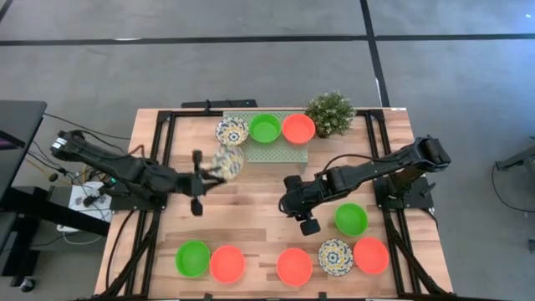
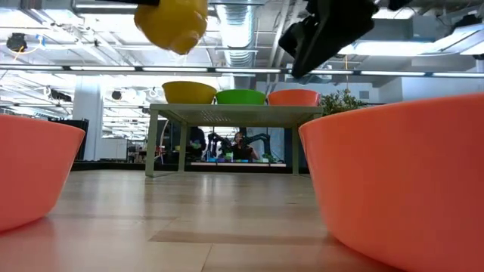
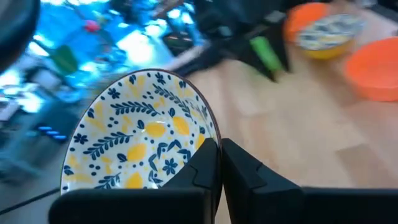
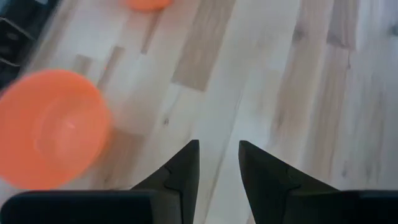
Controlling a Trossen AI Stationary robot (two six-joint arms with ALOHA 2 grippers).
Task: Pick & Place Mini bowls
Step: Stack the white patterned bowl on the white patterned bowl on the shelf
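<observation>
My left gripper (image 1: 209, 170) is shut on a white mini bowl with a blue-yellow pattern (image 1: 227, 161), held in the air over the table's middle. In the low view the bowl's yellow outside (image 2: 172, 23) hangs high above the wood. My right gripper (image 1: 305, 219) hovers open over bare wood right of centre, beside a green mini bowl (image 1: 351, 219). Its wrist view shows a red-orange mini bowl (image 4: 50, 127) on the table beyond the fingers (image 4: 186, 162). A patterned (image 1: 231, 131), a green (image 1: 266, 127) and a red-orange mini bowl (image 1: 298, 128) stand on a raised rack (image 1: 284, 152) at the far edge. My left gripper (image 3: 219, 146) pinches the patterned bowl by its rim (image 3: 213, 134), one finger inside the bowl and one outside. The bowl is lifted clear and tipped on its side, its patterned inside (image 3: 143, 137) facing the wrist camera.
Along the near edge stand a green (image 1: 193, 257), a red-orange (image 1: 226, 263), another red-orange (image 1: 293, 266), a patterned (image 1: 335, 256) and a third red-orange mini bowl (image 1: 370, 255). A small potted plant (image 1: 330, 113) stands at the far right by the rack. Bare wood lies between the arms.
</observation>
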